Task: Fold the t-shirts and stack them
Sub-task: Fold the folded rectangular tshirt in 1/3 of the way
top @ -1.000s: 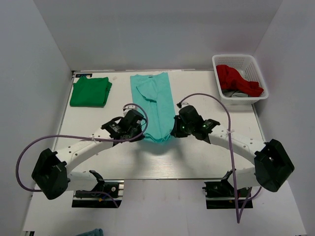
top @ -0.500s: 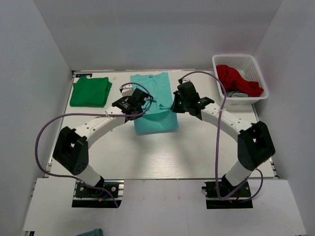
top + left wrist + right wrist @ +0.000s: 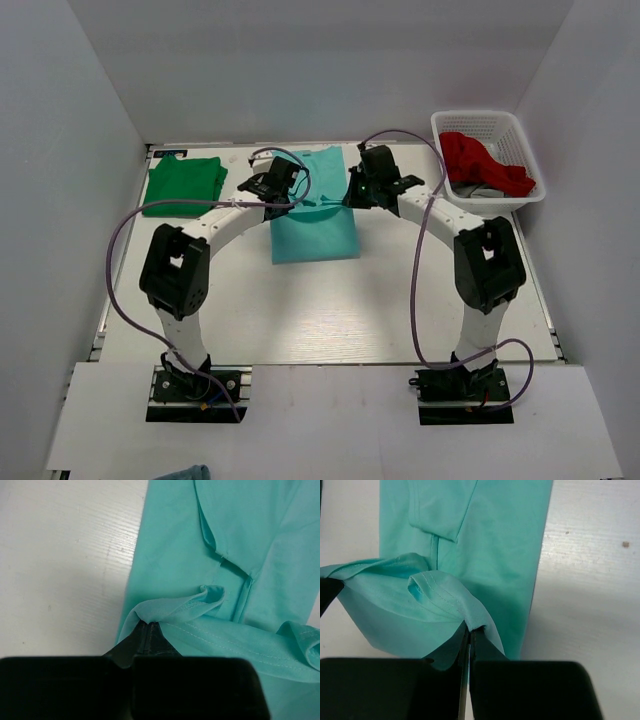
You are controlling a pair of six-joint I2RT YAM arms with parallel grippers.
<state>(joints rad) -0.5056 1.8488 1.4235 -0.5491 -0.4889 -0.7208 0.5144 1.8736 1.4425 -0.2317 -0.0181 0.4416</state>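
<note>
At the far left of the bench (image 3: 330, 310), a green t-shirt (image 3: 183, 186) is seen lying folded. Just to its right, the left end effector (image 3: 149, 626) is clamped tightly on the left corner of the hem of a teal t-shirt (image 3: 315, 232). This shirt is spread at the middle of the bench's far half, with its hem doubled over the body. The hem's right corner is pinched likewise by the right end effector (image 3: 470, 628), no gap being seen between its fingers. At the far right, a white basket (image 3: 497, 204) is found, with a red garment (image 3: 480, 160) heaped in it.
</note>
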